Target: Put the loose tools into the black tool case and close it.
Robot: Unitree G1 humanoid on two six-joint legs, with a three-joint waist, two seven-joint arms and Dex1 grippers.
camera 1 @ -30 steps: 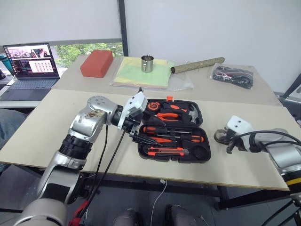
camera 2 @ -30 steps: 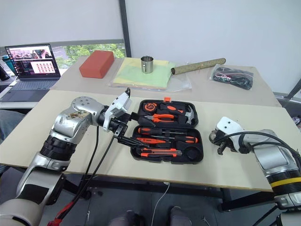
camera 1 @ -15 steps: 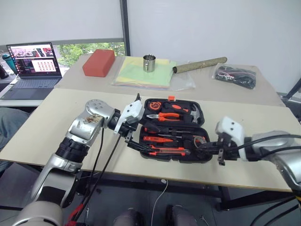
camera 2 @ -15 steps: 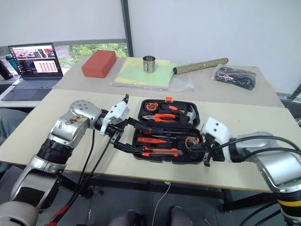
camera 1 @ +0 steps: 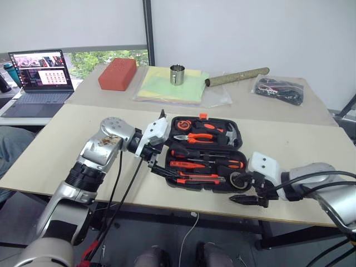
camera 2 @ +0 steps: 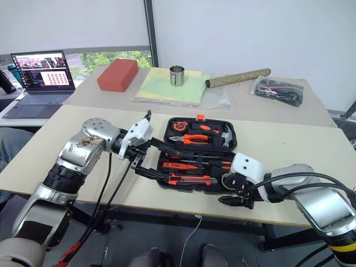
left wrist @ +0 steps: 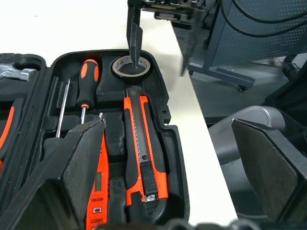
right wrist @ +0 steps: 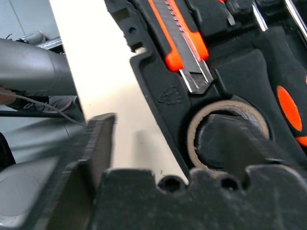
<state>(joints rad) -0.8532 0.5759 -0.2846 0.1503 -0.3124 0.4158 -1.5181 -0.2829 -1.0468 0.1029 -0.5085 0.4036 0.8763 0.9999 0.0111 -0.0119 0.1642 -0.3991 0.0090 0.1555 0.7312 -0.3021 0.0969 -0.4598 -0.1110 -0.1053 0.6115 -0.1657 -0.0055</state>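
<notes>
The black tool case (camera 1: 238, 139) lies open on the near table. Pliers, a hammer and a tape measure fill its far half. Two screwdrivers (camera 1: 207, 162) and the utility knife (camera 1: 200, 179) lie in the near half. The grey tape ring (camera 1: 240, 180) sits in the round recess at the near right corner. My right gripper (camera 1: 238, 190) is open. One of its fingers (left wrist: 134, 38) pokes into the tape ring (left wrist: 132, 67) and the other hangs outside the case rim. My left gripper (camera 1: 169, 161) stands open at the case's left end, just above the tools, holding nothing.
A laptop stands on a separate table at the far left. On the far table are a red block (camera 1: 117, 73), a metal cup (camera 1: 177, 74) on yellow sheets, a brown tube (camera 1: 236, 77) and a clear bag with a black bundle (camera 1: 278, 89). The table's near edge runs just below the case.
My right gripper brought the tape ring from the table's right side to the case, set it in the round recess and opened. The left gripper stayed put.
</notes>
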